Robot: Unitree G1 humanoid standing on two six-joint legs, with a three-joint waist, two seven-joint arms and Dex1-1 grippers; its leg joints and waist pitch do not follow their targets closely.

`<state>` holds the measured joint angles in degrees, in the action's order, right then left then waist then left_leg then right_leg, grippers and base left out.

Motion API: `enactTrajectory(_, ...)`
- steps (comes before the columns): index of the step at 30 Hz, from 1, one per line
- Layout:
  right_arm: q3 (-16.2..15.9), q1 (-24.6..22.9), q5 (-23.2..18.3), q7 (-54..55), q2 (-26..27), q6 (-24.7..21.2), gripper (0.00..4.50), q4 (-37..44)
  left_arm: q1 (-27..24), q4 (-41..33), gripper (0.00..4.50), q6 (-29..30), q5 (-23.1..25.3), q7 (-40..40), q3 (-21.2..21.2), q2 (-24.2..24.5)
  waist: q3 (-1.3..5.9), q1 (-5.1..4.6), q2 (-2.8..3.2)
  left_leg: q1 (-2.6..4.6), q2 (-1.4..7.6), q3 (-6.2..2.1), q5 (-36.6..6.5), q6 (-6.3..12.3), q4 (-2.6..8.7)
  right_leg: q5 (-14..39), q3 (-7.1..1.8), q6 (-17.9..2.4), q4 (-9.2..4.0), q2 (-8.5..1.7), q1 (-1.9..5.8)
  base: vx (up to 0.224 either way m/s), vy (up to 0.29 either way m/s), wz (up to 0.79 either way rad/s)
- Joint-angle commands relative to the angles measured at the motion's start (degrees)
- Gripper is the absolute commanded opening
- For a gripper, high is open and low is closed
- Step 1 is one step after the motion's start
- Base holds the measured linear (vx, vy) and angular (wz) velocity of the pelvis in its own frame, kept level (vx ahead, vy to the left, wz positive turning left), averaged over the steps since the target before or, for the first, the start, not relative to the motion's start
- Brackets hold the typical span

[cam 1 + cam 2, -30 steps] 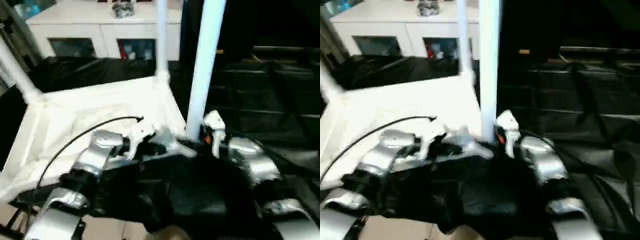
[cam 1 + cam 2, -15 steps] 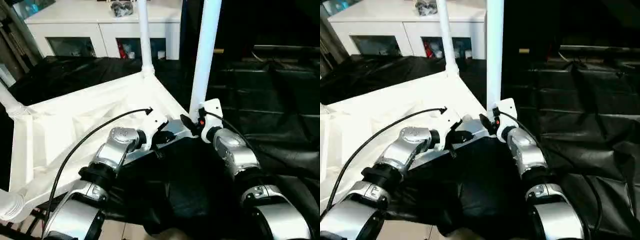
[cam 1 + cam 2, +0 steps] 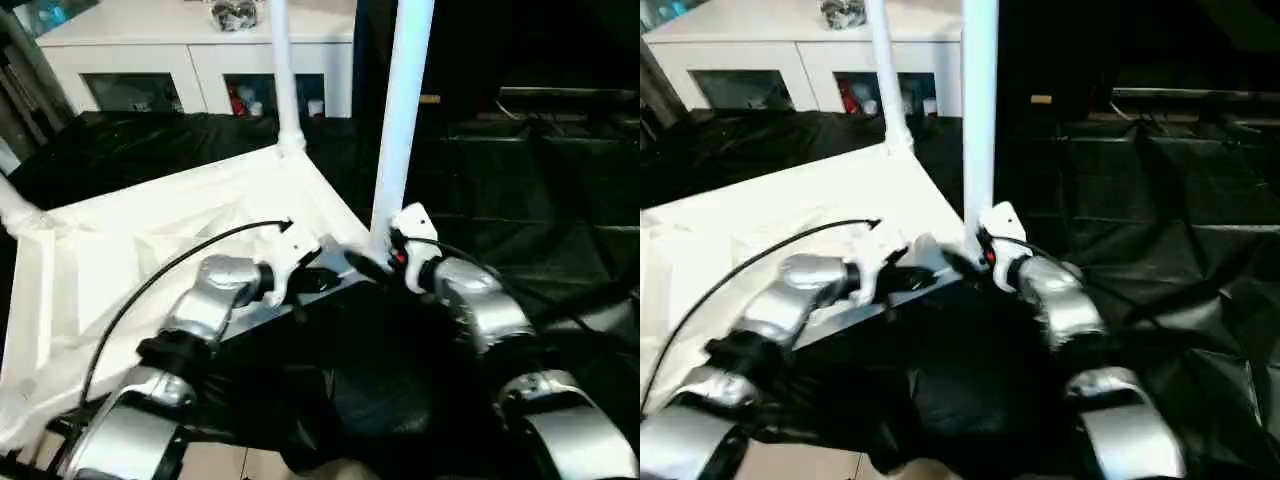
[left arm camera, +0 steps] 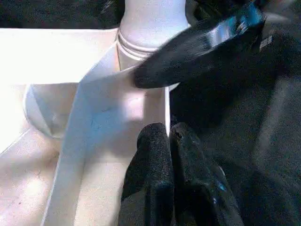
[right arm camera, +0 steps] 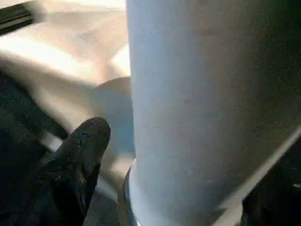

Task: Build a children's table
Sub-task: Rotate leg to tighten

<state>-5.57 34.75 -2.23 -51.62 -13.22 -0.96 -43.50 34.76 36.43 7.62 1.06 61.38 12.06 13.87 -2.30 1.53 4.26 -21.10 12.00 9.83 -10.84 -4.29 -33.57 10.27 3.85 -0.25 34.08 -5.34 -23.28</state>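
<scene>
Both arms have slid leftward; left claw [image 4: 169, 155] together at white ribbed tabletop [image 3: 150, 250], right claw's [image 3: 378, 262] state unclear.

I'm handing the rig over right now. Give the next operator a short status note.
Left gripper: fingers shut, tips against the tabletop rim beside the near corner socket.
Right gripper: at the base of the near leg; one finger beside it, grip unclear.
Tabletop lies underside up on the black cloth.
Done: near leg and far leg stand in their sockets.
Left: check seating; confirm the left-side corners.
</scene>
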Motion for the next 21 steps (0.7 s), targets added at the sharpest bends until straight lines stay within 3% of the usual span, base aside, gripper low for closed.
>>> enactTrajectory(1, -4.5, -1.8, -1.2, -7.9, 0.3, -1.5, 4.02, 1.8, 0.7, -4.5, 0.0, -2.2, -2.8, 4.5, 1.0, -0.4, 3.69, 0.5, -0.82, 0.15, 0.9, 0.48, -9.2, 7.44, 3.29, 4.2, -1.58, -17.2, -3.01, -2.21, 3.58, 0.0, 0.0, 0.0)
enactTrajectory(5, -5.5, -4.0, -3.6, -16.3, -2.6, -2.1, 4.02, 6.0, -0.7, -5.9, 0.0, -2.5, -3.5, 9.6, 1.9, 2.3, 3.56, 0.94, -0.95, 0.23, 0.94, 0.46, -10.2, 6.51, 3.47, 5.9, -1.72, -16.7, -3.09, -2.2, 3.5, 0.0, 0.0, 0.0)
enactTrajectory(8, -5.6, -5.4, -5.3, -20.9, -4.0, -3.5, 4.02, 9.3, -1.4, -6.9, 0.0, -2.5, -4.0, 12.2, 2.4, 3.9, 3.7, 1.27, -0.89, 0.21, 0.99, 0.43, -8.3, 7.22, 3.35, 3.5, -1.75, -17.0, -2.8, -2.18, 3.43, 0.0, 0.0, 0.0)
enactTrajectory(15, -7.4, -6.4, -5.6, -24.3, -5.1, -5.3, 3.5, 11.7, -1.8, -7.7, 0.0, -1.8, -4.3, 14.2, 2.8, 4.6, 3.7, 1.88, -0.74, 0.4, 0.95, 0.43, -8.5, 5.67, 3.43, 5.0, -1.8, -16.6, -2.89, -2.22, 3.31, 0.0, 0.0, 0.0)
enactTrajectory(21, -7.8, -7.3, -6.1, -25.5, -5.3, -7.2, 3.08, 13.7, -1.7, -7.9, 0.0, -1.6, -4.5, 14.5, 3.1, 4.4, 3.82, 2.01, -0.71, 0.36, 0.85, 0.42, -7.4, 6.01, 3.26, 3.3, -1.75, -16.7, -2.75, -2.17, 3.41, 0.0, 0.0, 0.0)
